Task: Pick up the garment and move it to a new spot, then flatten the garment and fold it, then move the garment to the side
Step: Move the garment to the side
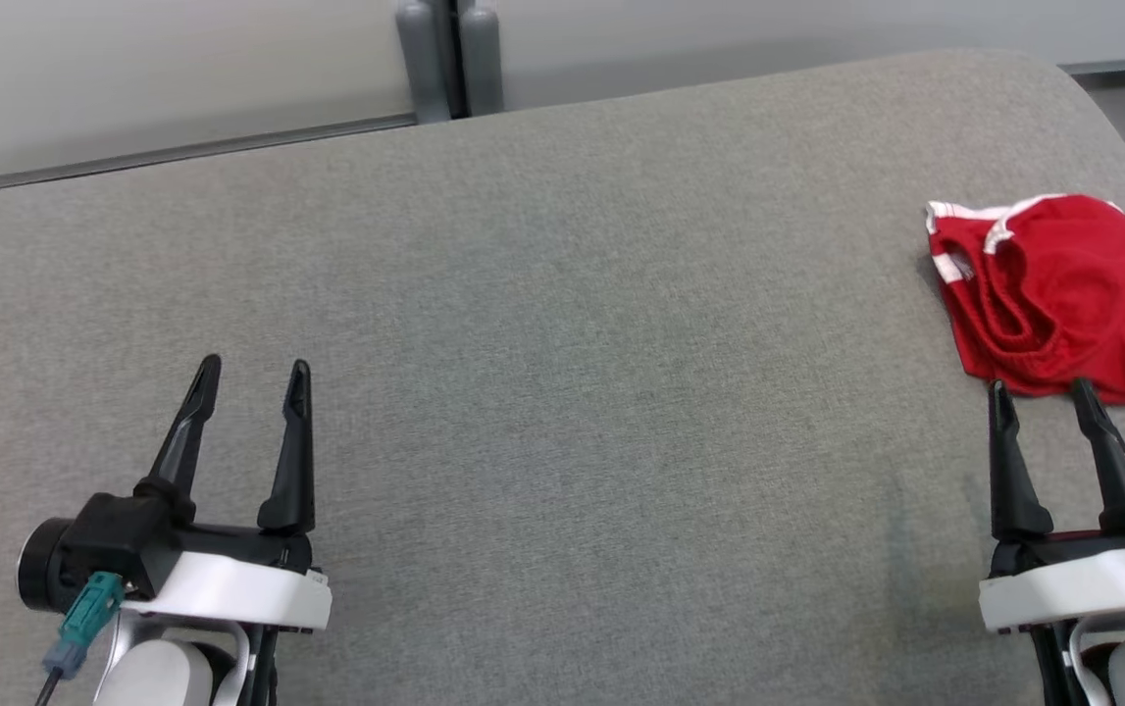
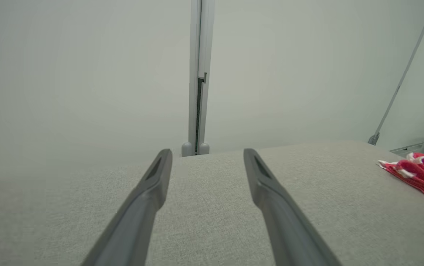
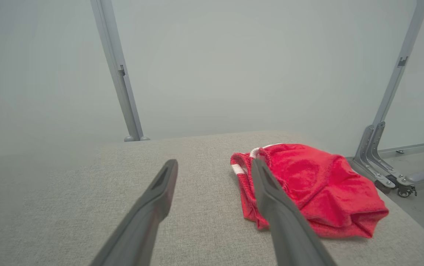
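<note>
Both claws are released, with nothing between their fingers: the left claw (image 1: 255, 365) at the lower left, the right claw (image 1: 1039, 384) at the lower right. Just beyond the right claw's tips, the red garment (image 1: 1062, 294) with white trim lies bunched on the grey padded surface (image 1: 562, 343), near its right edge.

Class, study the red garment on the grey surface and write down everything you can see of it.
The red garment looks like soft knit shorts with white stripe trim and a gathered waistband. It lies loosely folded and rumpled, near the right edge of the grey fabric surface, resting on it. The right gripper stands open at its near edge, not gripping it.
</note>
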Motion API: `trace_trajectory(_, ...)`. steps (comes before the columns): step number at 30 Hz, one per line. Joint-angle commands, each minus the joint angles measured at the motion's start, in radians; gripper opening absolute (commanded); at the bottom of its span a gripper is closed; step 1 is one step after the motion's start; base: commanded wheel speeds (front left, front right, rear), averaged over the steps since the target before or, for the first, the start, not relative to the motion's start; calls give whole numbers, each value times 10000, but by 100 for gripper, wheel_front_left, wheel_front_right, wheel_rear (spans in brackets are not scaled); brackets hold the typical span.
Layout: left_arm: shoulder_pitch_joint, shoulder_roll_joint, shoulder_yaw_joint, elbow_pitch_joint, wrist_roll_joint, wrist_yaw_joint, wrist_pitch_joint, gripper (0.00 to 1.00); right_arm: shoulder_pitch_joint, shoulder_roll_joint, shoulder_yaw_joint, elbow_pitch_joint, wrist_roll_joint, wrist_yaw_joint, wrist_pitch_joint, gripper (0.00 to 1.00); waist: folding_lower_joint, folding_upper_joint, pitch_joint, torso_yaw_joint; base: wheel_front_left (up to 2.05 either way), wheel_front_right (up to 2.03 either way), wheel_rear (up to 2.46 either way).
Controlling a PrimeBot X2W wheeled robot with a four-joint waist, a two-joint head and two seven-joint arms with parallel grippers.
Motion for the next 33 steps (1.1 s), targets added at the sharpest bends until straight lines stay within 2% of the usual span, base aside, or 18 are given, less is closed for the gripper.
trace_trajectory(1, 141, 38, 85, 15, -52, 89, -13, 100, 157, -9, 64, -129, -10, -20, 116, 100, 0, 0, -437, 442, 0, 0, 0)
trace_trajectory(6, 668, -2, 275, 55, -182, 313, -84, 100, 587, 22, 198, -789, -26, -20, 537, 100, 0, 0, -894, 908, 0, 0, 0)
trace_trajectory(16, 1712, 139, 322, 295, -320, 473, 14, 100, 1497, 9, 260, -1417, -125, -20, 1209, 100, 0, 0, -2118, 1559, 0, 0, 0)
trace_trajectory(26, 2689, 210, 186, 89, -371, 647, 294, 100, 2583, 74, 62, -2207, -89, -20, 1811, 100, 0, 0, -2845, 1683, 0, 0, 0)
trace_trajectory(33, 2889, 298, 149, -42, -360, 750, 459, 100, 2827, 50, 43, -2450, -24, -15, 1977, 100, 0, 0, -2912, 1602, 0, 0, 0)
